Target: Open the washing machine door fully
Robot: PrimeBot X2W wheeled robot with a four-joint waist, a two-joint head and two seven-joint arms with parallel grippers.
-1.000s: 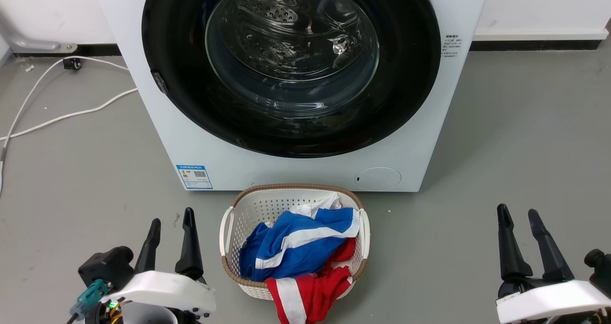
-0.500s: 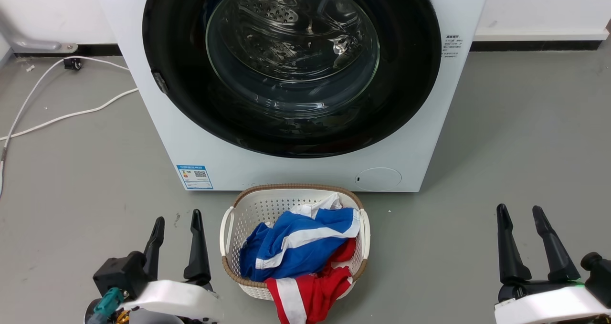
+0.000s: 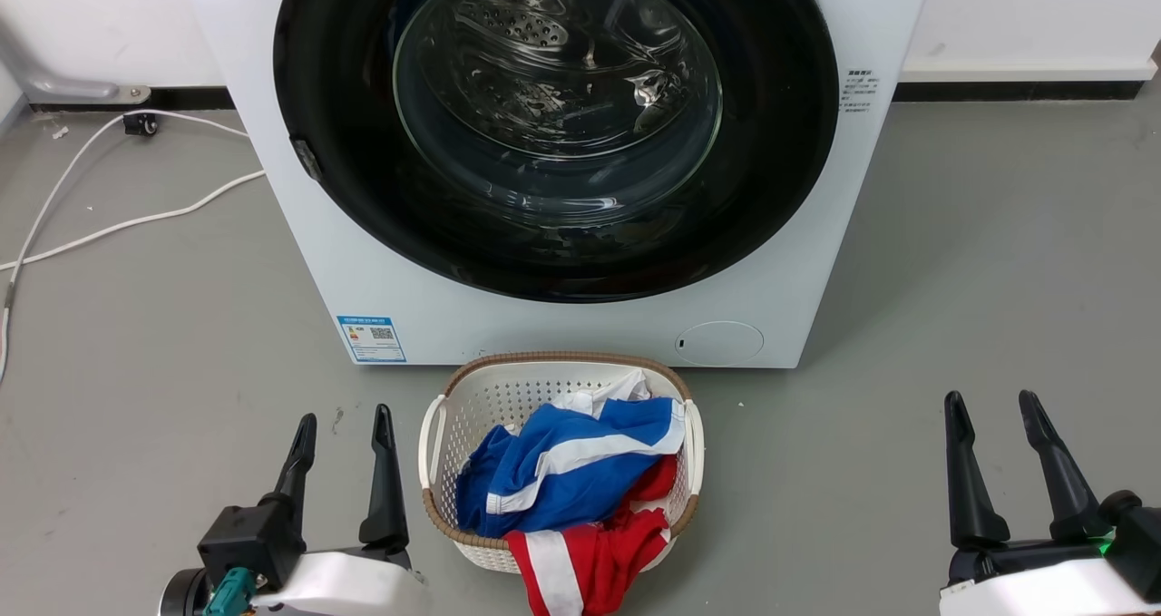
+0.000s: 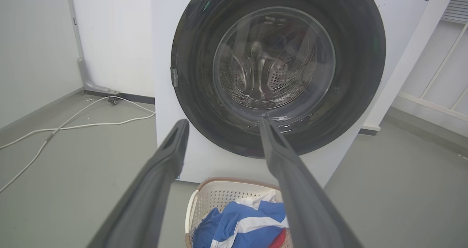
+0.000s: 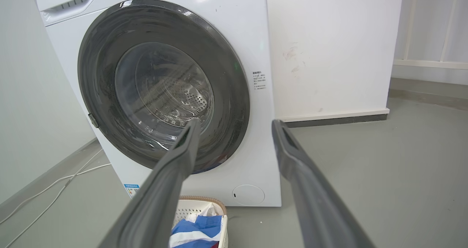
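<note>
fingers (image 3: 385, 484) of the left gripper (image 3: 345, 418) stand wide apart with nothing between them. the right gripper (image 3: 990, 400) is spread the same way and holds nothing.

the floor (image 3: 952, 262) is smooth and grey. behind the washing machine (image 3: 562, 326) is a white wall (image 3: 1025, 8) with a dark strip (image 3: 1016, 87) along its bottom. a white cable (image 3: 118, 224) snakes over the floor to the left of the washing machine.

the washing machine door (image 3: 789, 144) sits on the front of the washing machine and is nearly as wide as it. it is shut and lies flat on the front. it is round and shiny black, so no side is longer than another. its glass window (image 3: 558, 81) faces out at the robot, and the steel drum with little holes shows through it. a small grey tab (image 3: 306, 156) sits on the door's left edge. low on the washing machine are a blue label (image 3: 370, 337) on the left and a round flap (image 3: 719, 342) on the right.

just in front of the washing machine stands a white basket (image 3: 508, 398) with a brown rim. blue cloth (image 3: 562, 471) and red cloth (image 3: 599, 543) lie in it.

both grippers hang low over the floor, well apart from the washing machine, one out to each side of it. their fingers point at it, and each sits on a white wrist.
</note>
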